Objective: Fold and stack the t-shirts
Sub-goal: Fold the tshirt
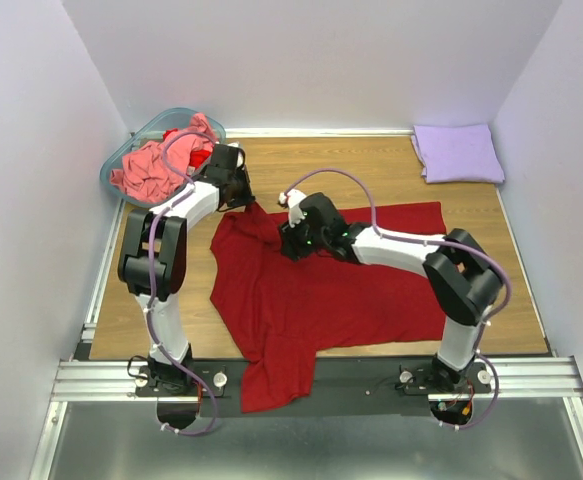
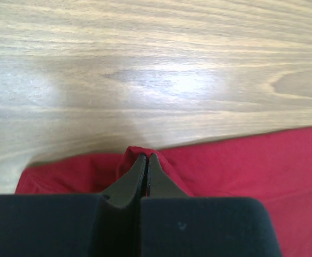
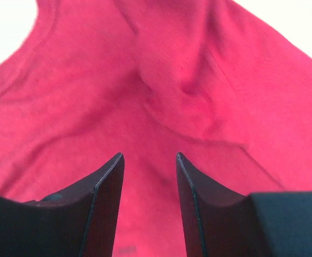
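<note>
A dark red t-shirt [image 1: 351, 290] lies spread over the wooden table, one sleeve hanging over the near edge. My left gripper [image 1: 251, 207] is shut on a raised fold at the shirt's far left edge; in the left wrist view the fingertips [image 2: 146, 156] pinch red cloth [image 2: 263, 160]. My right gripper [image 1: 291, 243] hovers over the shirt's upper left part, open, with only wrinkled red cloth [image 3: 172, 80] below its jaws [image 3: 149, 156]. A folded lavender t-shirt [image 1: 458, 152] rests at the back right. A crumpled salmon-pink t-shirt [image 1: 151, 170] fills the basket.
The translucent teal basket [image 1: 176, 115] stands at the back left corner, close behind my left arm. White walls enclose the table on three sides. Bare wood [image 2: 145, 64] stretches beyond the shirt's far edge. A metal rail [image 1: 531, 375] runs along the near edge.
</note>
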`<state>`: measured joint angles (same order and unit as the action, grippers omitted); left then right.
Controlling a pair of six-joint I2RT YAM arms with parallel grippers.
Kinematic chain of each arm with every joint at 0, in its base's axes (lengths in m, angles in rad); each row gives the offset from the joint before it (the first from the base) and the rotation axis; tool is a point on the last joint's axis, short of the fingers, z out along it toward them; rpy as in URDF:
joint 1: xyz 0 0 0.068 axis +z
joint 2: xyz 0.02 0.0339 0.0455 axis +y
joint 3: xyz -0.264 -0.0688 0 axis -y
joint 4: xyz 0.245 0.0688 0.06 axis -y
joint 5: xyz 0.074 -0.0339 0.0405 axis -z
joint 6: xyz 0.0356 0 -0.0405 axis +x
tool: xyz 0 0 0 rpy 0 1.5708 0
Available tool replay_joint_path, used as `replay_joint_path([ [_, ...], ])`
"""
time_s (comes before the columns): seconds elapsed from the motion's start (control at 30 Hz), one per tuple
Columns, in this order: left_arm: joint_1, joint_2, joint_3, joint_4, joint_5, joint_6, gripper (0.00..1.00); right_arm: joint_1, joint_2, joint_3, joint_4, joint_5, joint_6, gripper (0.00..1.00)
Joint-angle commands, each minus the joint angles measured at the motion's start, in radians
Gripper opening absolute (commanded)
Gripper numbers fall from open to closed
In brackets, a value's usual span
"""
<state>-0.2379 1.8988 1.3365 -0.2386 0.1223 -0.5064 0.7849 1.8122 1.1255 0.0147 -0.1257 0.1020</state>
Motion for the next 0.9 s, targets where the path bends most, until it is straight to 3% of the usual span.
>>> replay_joint_path([
  [0.0,-0.003,0.045,0.088,-0.051,-0.039,0.048,0.0,0.023,0.073,0.066,0.056,-0.048,-0.044,0.5],
  [0.67,-0.014,0.088,0.099,-0.048,-0.041,0.055,0.0,0.033,0.308,0.22,0.057,0.011,-0.093,0.49],
  [0.87,-0.021,0.085,0.095,-0.047,-0.046,0.058,0.0,0.033,0.331,0.209,0.059,0.037,-0.093,0.35],
])
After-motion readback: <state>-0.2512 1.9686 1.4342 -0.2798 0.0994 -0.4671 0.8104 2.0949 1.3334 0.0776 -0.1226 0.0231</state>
